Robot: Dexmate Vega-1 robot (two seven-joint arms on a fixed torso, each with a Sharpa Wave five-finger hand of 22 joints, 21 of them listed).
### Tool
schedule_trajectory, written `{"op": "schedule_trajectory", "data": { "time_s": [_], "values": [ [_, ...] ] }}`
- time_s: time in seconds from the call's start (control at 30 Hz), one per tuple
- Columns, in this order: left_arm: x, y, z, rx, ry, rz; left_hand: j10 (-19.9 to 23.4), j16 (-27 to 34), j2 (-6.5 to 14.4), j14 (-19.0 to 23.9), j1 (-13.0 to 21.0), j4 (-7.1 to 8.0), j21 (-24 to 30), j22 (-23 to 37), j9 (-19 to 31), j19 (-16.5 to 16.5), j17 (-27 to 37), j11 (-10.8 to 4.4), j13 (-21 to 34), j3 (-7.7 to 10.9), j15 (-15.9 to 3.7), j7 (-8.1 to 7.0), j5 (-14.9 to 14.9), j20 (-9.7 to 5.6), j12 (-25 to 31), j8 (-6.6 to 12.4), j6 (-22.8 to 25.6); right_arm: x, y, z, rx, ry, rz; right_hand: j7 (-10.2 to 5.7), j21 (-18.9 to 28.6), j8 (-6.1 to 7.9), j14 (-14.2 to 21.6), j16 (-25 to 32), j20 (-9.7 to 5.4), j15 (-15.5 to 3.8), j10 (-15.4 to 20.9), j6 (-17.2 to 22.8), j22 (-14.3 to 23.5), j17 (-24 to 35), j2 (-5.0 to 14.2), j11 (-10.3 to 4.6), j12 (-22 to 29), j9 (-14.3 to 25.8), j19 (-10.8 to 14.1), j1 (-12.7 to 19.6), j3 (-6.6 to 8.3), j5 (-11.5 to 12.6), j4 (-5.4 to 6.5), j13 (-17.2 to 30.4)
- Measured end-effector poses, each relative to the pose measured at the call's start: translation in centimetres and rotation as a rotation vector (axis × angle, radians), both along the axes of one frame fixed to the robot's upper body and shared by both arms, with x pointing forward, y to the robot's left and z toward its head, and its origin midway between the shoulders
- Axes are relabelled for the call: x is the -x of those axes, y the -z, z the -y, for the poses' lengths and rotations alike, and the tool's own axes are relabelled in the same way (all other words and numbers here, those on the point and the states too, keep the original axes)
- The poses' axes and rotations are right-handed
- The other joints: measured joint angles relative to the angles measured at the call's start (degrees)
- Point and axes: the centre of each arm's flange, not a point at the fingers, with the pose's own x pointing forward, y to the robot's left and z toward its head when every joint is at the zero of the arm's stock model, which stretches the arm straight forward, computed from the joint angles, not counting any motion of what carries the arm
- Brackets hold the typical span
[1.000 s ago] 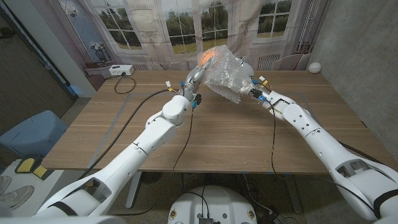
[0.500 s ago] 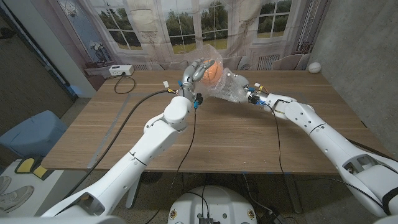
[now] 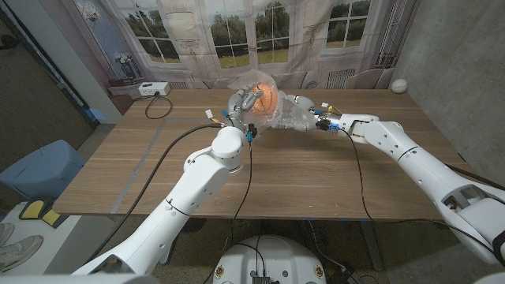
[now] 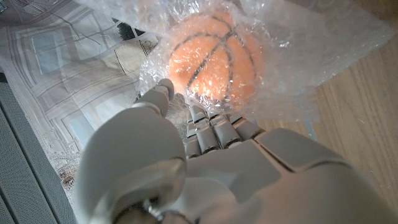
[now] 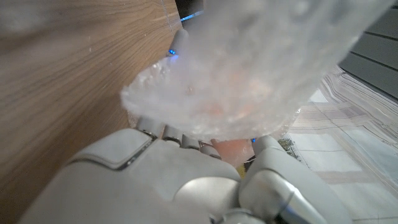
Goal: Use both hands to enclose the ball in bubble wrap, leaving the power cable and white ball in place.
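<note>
Ball (image 3: 266,98) sits in bubble wrap (image 3: 288,117) over the table; left hand (image 3: 247,102) cups it, right hand (image 3: 309,113) grips wrap; fold the loose flap over, keep both holds tight

One orange ball (image 3: 267,96), one bubble wrap sheet (image 3: 288,118), one white ball (image 3: 399,85), one power cable (image 3: 158,106).

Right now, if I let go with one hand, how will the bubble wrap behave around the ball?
The bubble wrap looks thin and floppy, draping and crumpling over the orange ball, so it would probably sag loose. The ball is round and could roll out across the table. The film looks glossy, so the left hand may slip on it.
</note>
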Motion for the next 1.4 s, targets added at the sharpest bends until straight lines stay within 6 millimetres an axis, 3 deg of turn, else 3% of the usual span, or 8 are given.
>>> {"op": "schedule_trajectory", "data": {
  "time_s": [0.3,0.57,0.67,0.77,0.9,1.03,1.2,1.4],
  "values": [
    [0.3,0.4,-0.2,-0.028,0.015,-0.025,-14.0,-0.6,-1.7,-10.2,-8.9,2.89,-0.6,0.0,0.0,-7.1,0.3,9.24,0.1,-2.62,7.35,1.87,-0.1,7.09,-3.8,-0.27,-9.4,-0.2,-0.4,0.1,0.108,-0.018,0.042,-0.43,0.8,0.46,7.0,1.5,-7.14,-5.28,4.1,-0.8,0.3,1.0,2.01,-1.2,1.2,0.2,5.9,10.0,3.08,0.0,-5.6,-0.2],
    [0.6,1.5,-0.6,-0.057,0.021,-0.078,-17.9,-0.6,-1.6,-14.7,-10.0,2.49,-1.6,-0.1,-0.3,-7.9,0.7,8.7,0.1,-3.17,7.98,1.55,-0.3,7.9,-3.9,-0.27,-12.1,-0.9,0.0,0.3,0.233,-0.004,0.025,0.3,2.2,0.07,21.0,5.2,-7.01,-4.45,5.6,-1.1,0.3,1.9,4.05,-1.29,7.7,0.2,10.3,5.5,0.28,0.0,-2.46,0.0],
    [0.6,2.0,-0.8,-0.062,0.02,-0.103,-18.8,-0.4,-1.6,-15.1,-10.4,2.48,-1.6,-0.1,-0.3,-8.1,0.6,8.81,0.0,-3.17,8.3,1.49,-0.3,8.1,-3.9,-0.27,-12.6,-1.3,0.1,0.1,0.342,-0.003,0.024,-0.45,2.2,-0.82,23.0,5.4,-6.53,-3.99,23.4,-3.9,0.1,1.9,4.04,0.5,9.8,-0.2,10.6,4.4,-0.37,0.0,-1.81,2.8],
    [0.7,2.4,-1.1,-0.063,0.021,-0.122,-19.4,-0.4,-1.5,-15.8,-10.9,2.48,-1.9,-0.2,-0.3,-8.4,0.5,9.43,-0.1,-3.17,8.46,1.4,-0.3,8.42,-3.9,-0.27,-13.1,-1.8,-0.1,-0.3,0.458,0.002,0.028,-1.48,0.8,-0.64,18.7,2.5,-3.71,-2.55,22.9,-6.4,-0.1,2.0,3.88,1.45,8.2,0.0,7.8,2.9,-1.13,0.0,-1.04,2.5],
    [0.8,2.8,-1.3,-0.063,0.017,-0.142,-20.1,-0.4,-1.3,-16.2,-11.2,2.49,-2.1,-0.2,-0.3,-8.3,0.5,9.54,-0.1,-3.17,8.73,1.41,-0.3,9.17,-3.9,-0.27,-13.7,-2.4,-0.1,-0.6,0.627,0.02,0.042,-2.89,-4.2,-0.21,6.4,-2.2,1.12,-0.19,11.6,-9.9,-0.2,2.6,4.07,1.44,3.3,0.0,0.1,1.7,-1.96,0.3,-0.22,2.4],
    [0.7,3.1,-1.6,-0.068,0.015,-0.16,-22.4,-0.3,-1.2,-18.1,-12.5,2.82,-2.8,0.1,-0.5,-1.0,0.4,10.77,-0.1,-3.5,9.85,1.17,-0.5,17.84,-3.9,-0.27,-15.5,-3.0,-0.1,-0.5,0.786,0.06,0.075,-3.41,-8.1,0.0,-1.5,-2.9,2.79,-0.32,4.9,-10.8,-0.2,2.9,4.51,1.37,0.7,0.0,-7.3,1.3,-2.14,0.3,-0.02,2.2],
    [0.3,3.7,-2.0,-0.083,0.028,-0.2,-30.3,-0.5,-0.8,-26.3,-18.5,3.65,-7.7,-0.1,-0.8,-9.8,0.4,14.63,-0.1,-5.49,14.33,1.07,-1.1,19.75,-3.8,-0.19,-21.1,-3.3,-0.9,0.1,0.88,0.146,0.155,-4.38,-10.2,0.02,-7.6,-2.8,4.43,-1.03,-0.3,-10.8,-0.2,3.1,3.97,0.13,-0.6,0.1,-15.6,0.7,-2.53,0.3,0.35,2.2],
    [-0.3,4.2,-2.8,-0.096,0.023,-0.23,-37.0,-0.3,1.1,-33.3,-27.8,0.86,-14.6,0.1,-1.1,-15.7,0.4,16.58,-0.1,-4.71,15.59,1.25,-1.1,19.95,-2.9,0.21,-24.0,-3.7,-1.8,1.0,0.933,0.261,0.242,-4.76,-10.2,0.11,-9.8,-3.3,5.71,-0.72,-1.5,-10.6,-0.2,2.3,3.75,-0.58,-0.8,0.1,-17.8,0.5,-2.52,0.3,0.35,1.7]
  ]
}}
